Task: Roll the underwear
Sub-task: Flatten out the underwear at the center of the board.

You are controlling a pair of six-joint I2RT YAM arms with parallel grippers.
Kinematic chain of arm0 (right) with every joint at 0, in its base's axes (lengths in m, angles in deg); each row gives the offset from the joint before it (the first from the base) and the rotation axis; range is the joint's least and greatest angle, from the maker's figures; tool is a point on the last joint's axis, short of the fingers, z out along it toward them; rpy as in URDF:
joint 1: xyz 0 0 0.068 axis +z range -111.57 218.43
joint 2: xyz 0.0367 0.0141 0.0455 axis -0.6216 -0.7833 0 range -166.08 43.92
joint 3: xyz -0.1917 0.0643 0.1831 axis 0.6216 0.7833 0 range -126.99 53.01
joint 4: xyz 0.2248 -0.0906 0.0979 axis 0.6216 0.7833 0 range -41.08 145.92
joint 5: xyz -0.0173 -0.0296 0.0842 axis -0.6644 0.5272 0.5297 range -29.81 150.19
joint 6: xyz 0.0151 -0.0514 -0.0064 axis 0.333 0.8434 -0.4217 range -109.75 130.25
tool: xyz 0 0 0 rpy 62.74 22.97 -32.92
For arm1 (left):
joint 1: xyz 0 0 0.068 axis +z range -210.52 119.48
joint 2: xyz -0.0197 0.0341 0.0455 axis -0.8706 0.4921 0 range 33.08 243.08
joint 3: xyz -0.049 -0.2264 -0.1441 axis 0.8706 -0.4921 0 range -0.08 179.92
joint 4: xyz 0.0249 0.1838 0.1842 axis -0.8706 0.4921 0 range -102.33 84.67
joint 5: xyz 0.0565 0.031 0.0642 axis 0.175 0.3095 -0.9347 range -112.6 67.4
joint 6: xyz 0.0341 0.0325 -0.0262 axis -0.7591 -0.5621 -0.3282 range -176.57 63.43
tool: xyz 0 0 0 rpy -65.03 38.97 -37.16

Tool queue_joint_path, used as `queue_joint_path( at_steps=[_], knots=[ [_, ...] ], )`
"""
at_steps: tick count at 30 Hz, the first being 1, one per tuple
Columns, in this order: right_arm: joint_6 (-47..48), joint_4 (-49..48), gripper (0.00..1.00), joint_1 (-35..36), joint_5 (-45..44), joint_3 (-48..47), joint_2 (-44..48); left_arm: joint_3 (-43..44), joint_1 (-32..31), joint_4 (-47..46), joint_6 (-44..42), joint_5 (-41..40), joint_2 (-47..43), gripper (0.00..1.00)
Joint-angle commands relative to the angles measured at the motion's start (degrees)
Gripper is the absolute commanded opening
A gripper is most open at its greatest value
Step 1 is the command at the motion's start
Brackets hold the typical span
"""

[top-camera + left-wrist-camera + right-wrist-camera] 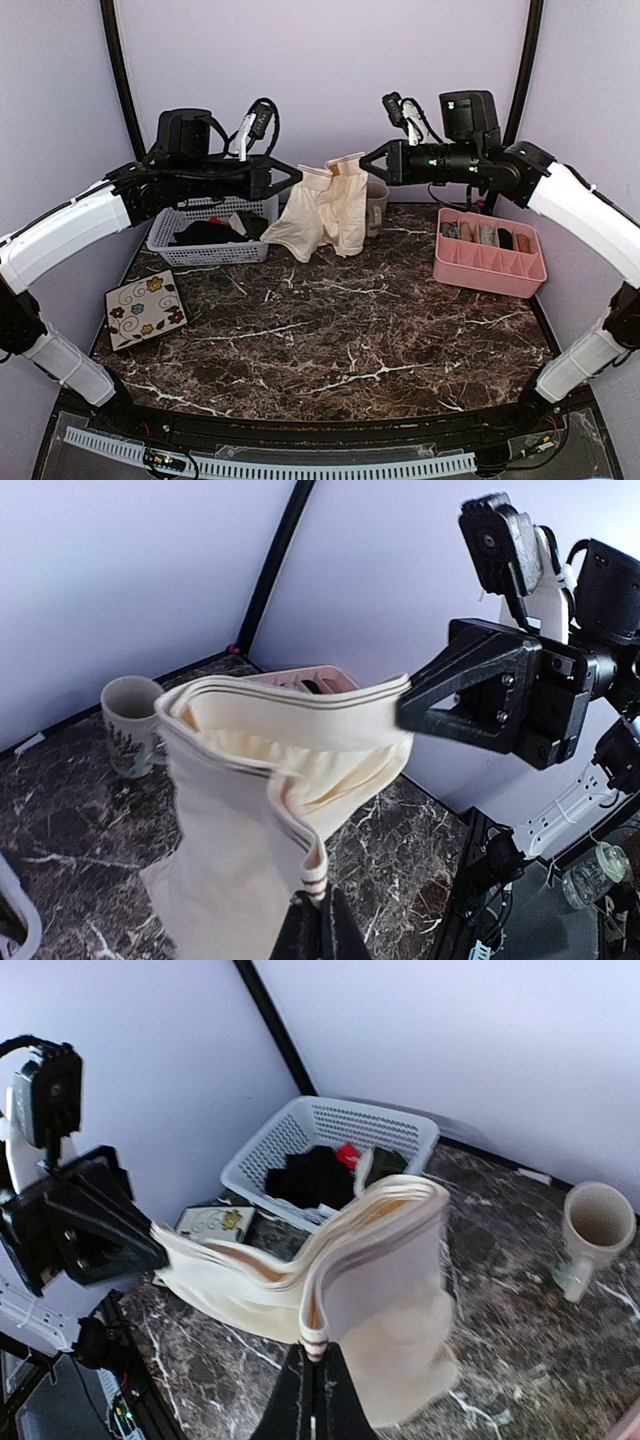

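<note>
The cream underwear (325,212) hangs in the air above the back of the marble table (340,330), stretched by its striped waistband between both grippers. My left gripper (298,176) is shut on the waistband's left end, and my right gripper (364,160) is shut on its right end. In the left wrist view the underwear (250,810) droops from my left gripper (318,905), with the right gripper (405,715) pinching the far end. From the right wrist, the underwear (370,1290) hangs from my right gripper (316,1350), while the left gripper (155,1240) holds the other end.
A white basket (205,250) with dark garments stands at the back left. A floral tile (146,308) lies in front of it. A mug (377,205) is behind the cloth. A pink divided tray (488,268) with rolled items sits at the right.
</note>
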Motion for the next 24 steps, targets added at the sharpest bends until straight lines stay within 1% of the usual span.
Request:
queue_joint_path(
  at_steps=[1,3,4,5,6,7,8,9,10,11,12,13,14,15,16,17,18,19,20,21,22,23,24],
  knots=[
    [-0.9,-7.2,0.0,-8.0,-6.5,7.7,8.7,-4.3,6.3,-1.6,-0.7,-2.9,-5.9,0.0],
    [-0.1,-5.3,0.0,-6.0,-0.3,5.4,5.4,2.7,1.6,6.3,-4.9,0.9,0.3,0.0],
    [1.0,-2.3,0.0,-3.1,1.4,2.8,2.6,6.3,-0.5,10.8,-7.2,1.5,3.0,0.0],
    [2.4,0.7,0.0,-0.4,1.3,0.7,0.7,7.9,-1.4,13.1,-8.1,2.1,4.3,0.0],
    [2.8,2.1,0.0,0.7,0.7,0.0,0.3,6.9,-1.0,12.3,-7.4,1.3,3.5,0.0],
    [2.5,1.4,0.0,-0.2,-2.2,1.8,2.3,3.3,0.2,8.4,-5.8,-3.4,0.8,0.0],
    [1.4,-1.0,0.0,-2.7,-5.9,4.6,4.9,-2.6,2.8,3.4,-3.4,-6.5,-2.9,0.0],
    [-0.7,-4.0,0.0,-6.2,-8.2,7.6,7.8,-6.6,5.4,-1.6,-0.9,-7.5,-5.9,0.0],
    [-2.6,-6.8,0.0,-9.4,-8.3,9.9,9.7,-8.1,7.1,-4.5,0.4,-6.0,-7.5,0.0],
    [-2.8,-8.3,0.0,-10.4,-6.6,10.5,10.1,-7.0,7.2,-3.4,-0.1,-2.9,-6.9,0.0],
    [-2.0,-6.9,0.0,-9.5,-2.5,9.2,8.6,-4.5,6.3,-0.4,-1.4,2.6,-4.1,0.0],
    [-0.6,-3.5,0.0,-6.8,0.4,7.4,6.5,-2.2,4.4,2.6,-2.9,8.2,-1.5,0.0],
    [1.4,0.2,0.0,-3.0,3.3,6.2,4.5,-0.8,1.2,5.2,-4.7,14.0,0.2,0.0],
    [2.4,2.6,0.0,1.3,5.4,6.8,3.8,-0.5,-1.3,7.1,-6.3,18.6,0.9,0.0],
    [1.9,2.5,0.0,4.4,7.4,9.1,4.6,-1.2,-3.3,8.0,-6.8,22.4,0.5,0.0],
    [0.1,0.3,0.0,5.9,9.2,13.0,7.0,-3.1,-3.9,7.1,-6.0,25.2,-0.9,0.0],
    [-2.5,-3.1,0.0,5.9,9.4,17.0,10.3,-6.1,-3.5,3.9,-3.9,26.7,-3.5,0.0],
    [-3.7,-5.8,0.0,5.0,6.8,19.9,14.2,-8.8,-2.3,-0.4,-1.7,25.8,-6.5,0.0],
    [-4.4,-7.6,0.0,2.7,3.6,21.4,17.2,-11.4,-0.2,-4.6,0.9,22.7,-9.4,0.0],
    [-5.0,-8.8,0.0,-1.3,2.4,21.6,18.6,-13.0,2.9,-7.6,3.2,18.0,-10.8,0.0],
    [-5.1,-8.7,0.0,-5.9,0.8,20.4,18.3,-12.5,6.9,-7.2,4.2,13.7,-10.6,0.0],
    [-3.9,-7.7,0.0,-9.4,-3.0,18.4,16.4,-9.7,9.4,-3.0,3.5,7.6,-8.8,0.0],
    [-2.1,-7.0,0.0,-10.4,-6.6,15.9,14.5,-6.0,10.4,2.4,1.9,-1.2,-6.2,0.0]
  ],
)
